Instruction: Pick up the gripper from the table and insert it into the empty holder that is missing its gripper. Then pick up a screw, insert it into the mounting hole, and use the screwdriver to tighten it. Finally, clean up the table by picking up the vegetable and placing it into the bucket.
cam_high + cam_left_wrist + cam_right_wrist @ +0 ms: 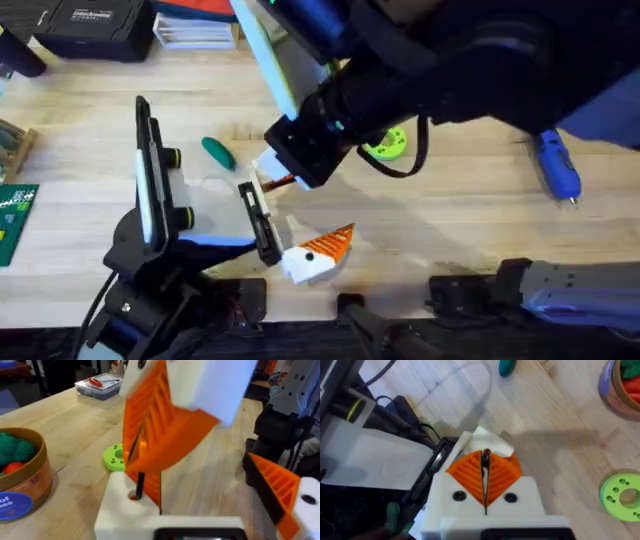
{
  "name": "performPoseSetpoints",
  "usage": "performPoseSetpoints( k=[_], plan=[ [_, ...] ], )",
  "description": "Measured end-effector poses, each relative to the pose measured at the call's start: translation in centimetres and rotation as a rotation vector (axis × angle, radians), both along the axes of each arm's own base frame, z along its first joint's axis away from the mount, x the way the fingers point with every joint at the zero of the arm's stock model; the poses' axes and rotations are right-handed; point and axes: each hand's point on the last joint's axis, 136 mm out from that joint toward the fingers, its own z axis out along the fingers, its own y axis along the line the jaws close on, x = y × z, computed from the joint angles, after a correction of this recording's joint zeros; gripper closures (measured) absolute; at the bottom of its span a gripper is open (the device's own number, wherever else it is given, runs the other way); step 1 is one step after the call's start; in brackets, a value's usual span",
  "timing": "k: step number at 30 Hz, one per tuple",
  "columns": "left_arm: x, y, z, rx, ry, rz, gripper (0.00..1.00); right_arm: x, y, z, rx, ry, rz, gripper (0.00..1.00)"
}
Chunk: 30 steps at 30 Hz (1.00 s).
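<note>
Pale wood planks make up the desk (pixel 450 230), and from overhead much of its middle is hidden under the dark, blurred right arm (pixel 450 50), which reaches across from the upper right. Its claw (pixel 485 477) points down with the orange ribbed pads pressed together on a thin dark screw (pixel 139 484). The left claw (pixel 205 502) lies low near the front edge, its two sides well apart. One side is the white angular plastic holder (pixel 125 515), and the screw's tip meets the hole in it. The small orange ribbed gripper can be told from the right claw's pads above the holder.

The round brown-orange bucket (pixel 30 477), cut off at the edge, holds green and red toys. The bright blue pen-shaped screwdriver (pixel 558 165) lies far right. A flat bright green disc (pixel 388 143) sits half under the arm. The teal-green oblong vegetable (pixel 218 152) rests on bare desk, beyond the holder.
</note>
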Motion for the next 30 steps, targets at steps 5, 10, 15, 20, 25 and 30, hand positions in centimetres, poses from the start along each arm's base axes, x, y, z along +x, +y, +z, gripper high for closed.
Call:
performPoseSetpoints(
  k=[5,10,15,20,25,30],
  plan=[
    [0.0,0.0,0.0,0.0,0.0,0.0,0.015,0.3,-0.1,0.0,-0.009,-0.014,-0.007,0.996],
    [0.0,0.0,0.0,0.0,0.0,0.0,0.015,0.5,-0.2,-0.1,-0.015,-0.024,-0.014,0.996],
    [0.0,0.0,0.0,0.0,0.0,0.0,0.015,0.5,-0.2,-0.1,-0.015,-0.024,-0.014,0.996],
    [0.0,0.0,0.0,0.0,0.0,0.0,0.015,0.4,-0.1,-0.3,-0.019,-0.021,-0.01,0.996],
    [0.0,0.0,0.0,0.0,0.0,0.0,0.015,0.4,0.2,-1.1,-0.039,-0.008,-0.005,0.996],
    [0.0,0.0,0.0,0.0,0.001,0.0,0.015,0.4,0.3,-1.3,-0.042,-0.006,-0.004,0.996]
  ],
)
